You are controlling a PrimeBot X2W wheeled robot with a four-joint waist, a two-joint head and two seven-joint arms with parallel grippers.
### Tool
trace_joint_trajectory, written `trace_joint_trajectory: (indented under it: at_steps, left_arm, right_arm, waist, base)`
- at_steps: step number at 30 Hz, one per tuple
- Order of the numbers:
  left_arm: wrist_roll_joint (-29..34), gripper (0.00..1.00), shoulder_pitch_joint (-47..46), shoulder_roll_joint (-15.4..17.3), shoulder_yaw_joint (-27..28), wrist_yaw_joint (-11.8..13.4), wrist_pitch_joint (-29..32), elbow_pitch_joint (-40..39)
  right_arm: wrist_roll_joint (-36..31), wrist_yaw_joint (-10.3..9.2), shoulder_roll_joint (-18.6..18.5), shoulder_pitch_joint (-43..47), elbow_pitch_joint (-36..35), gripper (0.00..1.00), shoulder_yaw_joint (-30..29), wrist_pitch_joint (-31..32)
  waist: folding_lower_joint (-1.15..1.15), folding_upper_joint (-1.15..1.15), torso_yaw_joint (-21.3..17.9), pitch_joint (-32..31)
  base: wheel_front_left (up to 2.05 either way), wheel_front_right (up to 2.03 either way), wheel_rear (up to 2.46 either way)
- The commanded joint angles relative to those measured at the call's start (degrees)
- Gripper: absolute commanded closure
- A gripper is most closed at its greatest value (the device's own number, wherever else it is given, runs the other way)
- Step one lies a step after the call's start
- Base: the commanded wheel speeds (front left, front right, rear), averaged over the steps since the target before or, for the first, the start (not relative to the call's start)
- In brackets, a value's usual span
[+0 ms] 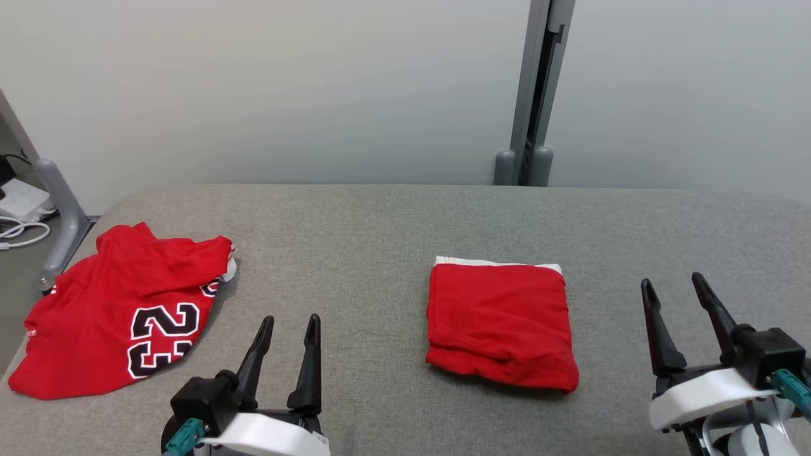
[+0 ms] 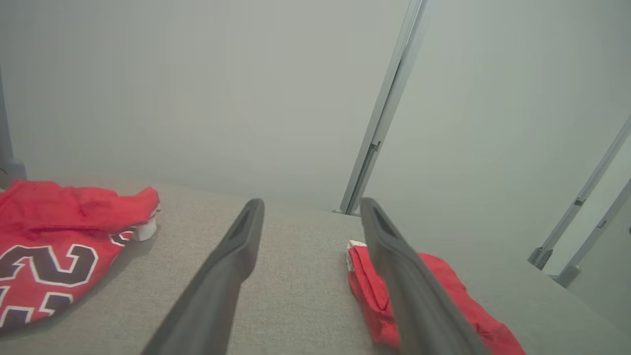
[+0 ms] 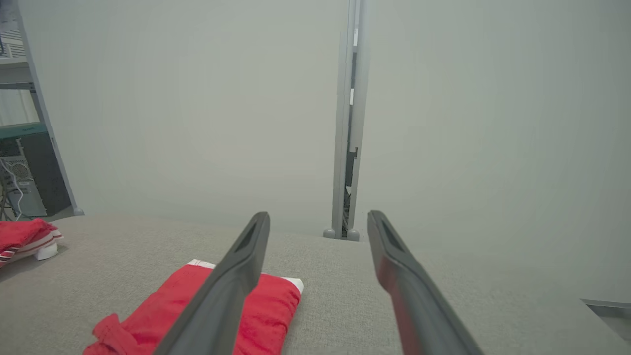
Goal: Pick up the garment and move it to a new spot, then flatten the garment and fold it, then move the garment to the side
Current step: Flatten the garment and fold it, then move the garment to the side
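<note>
Head view: two garments: folded garment [image 1: 500, 323], crumpled jersey [image 1: 120, 316]; left gripper [image 1: 291, 318], right gripper [image 1: 671, 278] released.

The left gripper [image 1: 290, 318] sits low on the left and the right gripper [image 1: 671, 280] low on the right, both empty, jaws spread wide. Their long dark fingers [image 1: 308, 364] point forward, the left pair leaning slightly rightward, the right pair leftward.
</note>
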Motion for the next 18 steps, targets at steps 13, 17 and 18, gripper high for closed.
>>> trace_joint_trajectory:
  at_steps: [13,17,18]
  left_arm:
    - [3.07,0.00,1.97,0.24,0.43,-0.82,-0.08,3.42]
    - [3.00,0.00,1.40,0.24,0.03,-1.06,-0.08,3.70]
    - [3.03,0.00,1.29,0.24,-0.16,-1.15,-0.08,3.81]
  right_arm:
    - [3.99,-0.01,1.69,2.91,2.61,0.00,-4.31,-0.03]
    - [8.83,-0.01,1.95,1.85,7.13,0.00,-2.56,0.22]
    - [10.90,0.00,1.68,1.07,8.55,0.00,-1.34,0.93]
  waist:
    - [0.00,0.00,-1.40,0.71]
    - [0.00,0.00,-0.95,1.04]
    - [0.00,0.00,-0.81,1.20]
  base:
    - [0.00,0.00,0.00]
    - [0.00,0.00,0.00]
    - [0.00,0.00,0.00]
